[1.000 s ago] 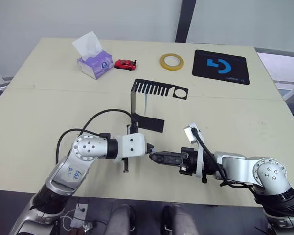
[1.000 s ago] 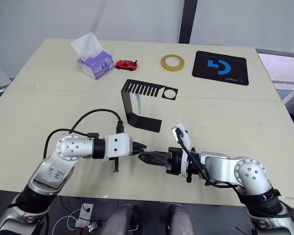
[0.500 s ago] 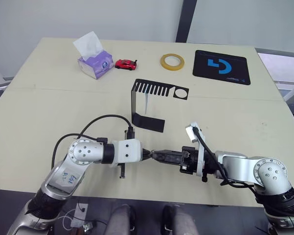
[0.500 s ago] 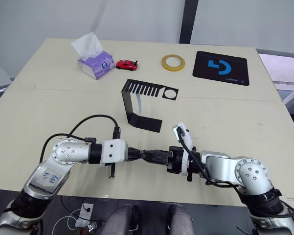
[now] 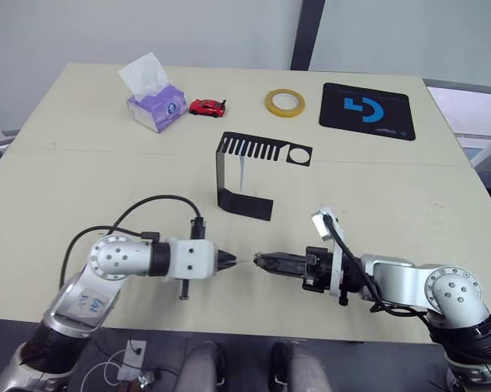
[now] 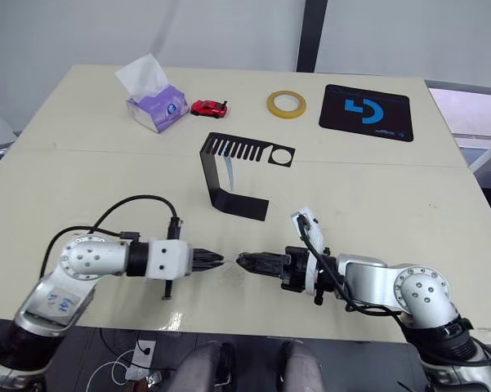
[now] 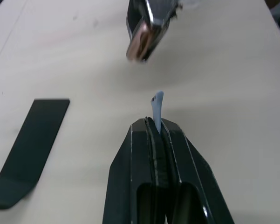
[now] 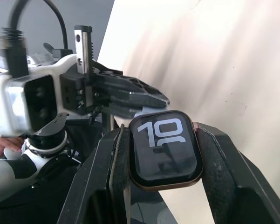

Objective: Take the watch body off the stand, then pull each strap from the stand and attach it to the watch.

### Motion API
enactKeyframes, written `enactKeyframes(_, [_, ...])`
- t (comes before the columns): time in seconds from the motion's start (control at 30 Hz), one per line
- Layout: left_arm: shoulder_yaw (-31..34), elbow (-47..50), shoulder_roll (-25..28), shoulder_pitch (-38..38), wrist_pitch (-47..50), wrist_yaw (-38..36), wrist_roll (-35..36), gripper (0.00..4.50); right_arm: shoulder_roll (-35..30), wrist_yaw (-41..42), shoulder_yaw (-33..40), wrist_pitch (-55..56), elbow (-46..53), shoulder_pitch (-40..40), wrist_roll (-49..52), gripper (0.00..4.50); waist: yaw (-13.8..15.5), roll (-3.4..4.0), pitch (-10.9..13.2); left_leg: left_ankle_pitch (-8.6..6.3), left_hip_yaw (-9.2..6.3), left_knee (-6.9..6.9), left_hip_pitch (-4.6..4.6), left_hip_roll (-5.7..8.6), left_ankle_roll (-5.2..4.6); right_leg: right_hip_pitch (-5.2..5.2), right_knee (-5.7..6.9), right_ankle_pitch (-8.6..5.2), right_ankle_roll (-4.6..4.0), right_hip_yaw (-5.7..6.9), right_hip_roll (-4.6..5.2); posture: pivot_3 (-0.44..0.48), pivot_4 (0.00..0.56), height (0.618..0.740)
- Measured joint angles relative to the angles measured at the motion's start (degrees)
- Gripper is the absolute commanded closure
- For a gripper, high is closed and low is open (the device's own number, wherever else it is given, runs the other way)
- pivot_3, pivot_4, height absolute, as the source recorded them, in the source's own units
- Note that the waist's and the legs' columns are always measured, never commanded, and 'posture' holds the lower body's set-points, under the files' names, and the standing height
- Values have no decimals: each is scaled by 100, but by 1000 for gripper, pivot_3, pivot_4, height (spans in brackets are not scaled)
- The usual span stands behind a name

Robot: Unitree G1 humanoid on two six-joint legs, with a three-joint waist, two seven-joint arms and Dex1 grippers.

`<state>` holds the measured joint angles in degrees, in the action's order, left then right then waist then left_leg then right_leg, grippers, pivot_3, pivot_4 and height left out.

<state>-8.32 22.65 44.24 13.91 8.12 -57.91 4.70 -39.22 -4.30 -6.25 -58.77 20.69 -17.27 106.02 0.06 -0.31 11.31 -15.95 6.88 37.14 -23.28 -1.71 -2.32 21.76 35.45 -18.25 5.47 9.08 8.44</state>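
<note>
While the left pincer [image 7: 157, 128] is clamped tight on a pale blue-grey strap [image 7: 157, 105] with just the tip poking out, the right pincer [image 8: 164, 140] squeezes the watch body [image 8: 164, 148] between its fingers, screen showing "10". Both meet tip to tip with a small gap, on the robot's side of the stand [image 5: 245, 173], low over the tabletop [image 5: 106, 180]. Second strap [image 5: 243, 172] hangs under the stand's slotted top plate. Beyond the stand sit a tissue box [image 5: 155, 104], red toy car [image 5: 207, 106], tape roll [image 5: 284, 102] and mouse pad [image 5: 368, 111].

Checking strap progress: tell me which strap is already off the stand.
The strap pinched in the left gripper, beside the watch body. The other strap hangs from the stand.
</note>
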Motion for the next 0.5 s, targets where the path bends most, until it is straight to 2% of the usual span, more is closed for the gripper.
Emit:
enactKeyframes(0.2, [361,-228,62,-92,-518,-317,575,4500,-49,20,5,8,0,35,-14,2849,30,1,1,-2,0,2,-3,2,-3,-1,-7,0,0,-2,6,0,150,740])
enactKeyframes(0.33, [361,103,-97,188,-373,-366,989,4500,-48,22,2,7,-9,33,-39,2849,32,1,1,1,0,3,-3,2,1,-3,-4,0,0,-1,3,0,150,740])
enactKeyframes(0.5, [333,338,-104,524,-32,-274,1076,4500,-47,29,0,2,-56,28,-86,2849,13,1,1,4,1,0,-1,1,7,-2,-1,0,0,0,-2,0,150,740])
